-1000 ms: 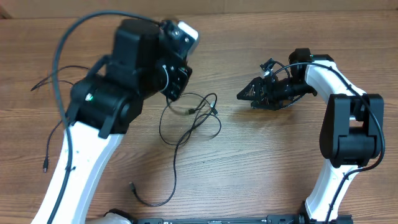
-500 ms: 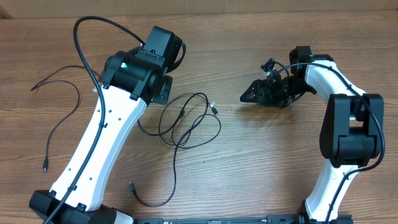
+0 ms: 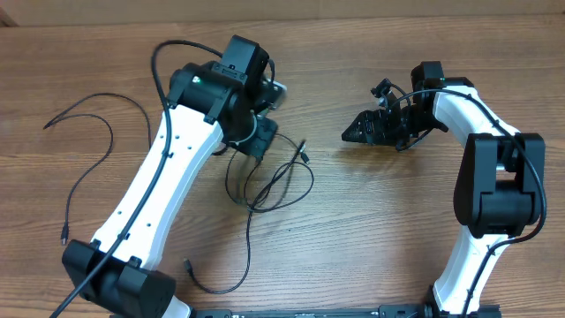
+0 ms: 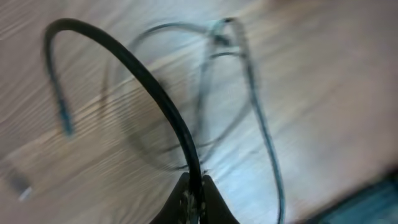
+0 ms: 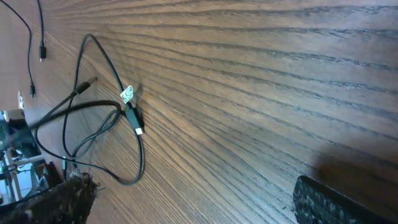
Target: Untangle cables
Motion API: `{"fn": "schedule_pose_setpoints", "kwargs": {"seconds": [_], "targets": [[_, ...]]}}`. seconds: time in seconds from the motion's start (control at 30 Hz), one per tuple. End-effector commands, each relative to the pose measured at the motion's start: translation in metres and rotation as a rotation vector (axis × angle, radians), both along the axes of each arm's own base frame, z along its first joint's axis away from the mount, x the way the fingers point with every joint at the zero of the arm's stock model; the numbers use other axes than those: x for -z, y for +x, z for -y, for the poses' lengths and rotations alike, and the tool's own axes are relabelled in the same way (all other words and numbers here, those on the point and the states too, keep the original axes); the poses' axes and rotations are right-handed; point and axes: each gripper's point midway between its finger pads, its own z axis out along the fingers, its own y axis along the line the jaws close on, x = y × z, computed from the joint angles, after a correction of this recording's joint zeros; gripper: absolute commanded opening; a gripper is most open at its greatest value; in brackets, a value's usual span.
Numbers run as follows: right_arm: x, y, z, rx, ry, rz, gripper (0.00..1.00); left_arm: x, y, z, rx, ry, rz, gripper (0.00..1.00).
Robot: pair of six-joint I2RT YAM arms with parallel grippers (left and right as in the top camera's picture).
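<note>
Cables (image 3: 265,181), thin and black, lie as a loose tangle of overlapping loops on the wooden table (image 3: 388,238), near its middle and between the two arms. One strand (image 4: 134,68) is pinched by the left gripper (image 3: 260,140), which sits over the upper left edge of the loops. In the left wrist view (blurred throughout) its fingers (image 4: 213,206) are pressed together on this strand. The strand rises from them in an arch and ends in a small plug (image 4: 65,124) off to the left.

A long tail (image 3: 248,243) leaves the tangle toward the near edge of the table and curls left to a plug end (image 3: 187,263).

A separate cable (image 3: 67,221) lies well apart on the left side of the table, beyond the left arm. Whether it joins the tangle beneath that arm cannot be told.

The right gripper (image 3: 353,132) hovers to the right of the tangle, apart from it, with its tips pointing toward the loops. In the right wrist view its fingers (image 5: 65,199) stand wide apart with only bare wood between them. The same view shows the right side of the tangle: a narrow pointed loop (image 5: 93,40) and a short connector (image 5: 135,121) with a small pale tag (image 5: 127,93) just above it.
</note>
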Motion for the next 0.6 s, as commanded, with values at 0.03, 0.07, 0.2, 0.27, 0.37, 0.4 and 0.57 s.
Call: {"fn": "schedule_pose_setpoints", "kwargs": {"seconds": [0.03,0.07,0.2,0.27,0.37,0.4,0.57], "targets": [[0.007,-0.002,-0.001,-0.013,-0.006,-0.006,1.0,-0.044,0.004,0.03,0.125,-0.191,0.113,0.04],[0.007,-0.002,-0.001,-0.013,-0.006,-0.006,1.0,-0.06,0.01,0.032,0.116,-0.219,0.17,0.04],[0.007,-0.002,-0.001,-0.013,-0.005,-0.007,1.0,-0.139,0.035,0.042,0.111,-0.333,0.464,0.04],[0.007,-0.002,-0.001,-0.013,-0.005,-0.006,1.0,-0.182,0.052,0.041,0.095,-0.363,0.647,0.04],[0.007,-0.002,-0.001,-0.013,-0.005,-0.006,1.0,-0.257,0.081,0.029,0.006,-0.381,0.971,0.04],[0.007,-0.002,-0.001,-0.013,-0.005,-0.006,1.0,-0.28,0.088,0.024,-0.031,-0.388,1.068,0.04],[0.007,-0.002,-0.001,-0.013,-0.005,-0.007,1.0,-0.396,0.09,0.004,-0.157,-0.53,1.512,0.04]]}}
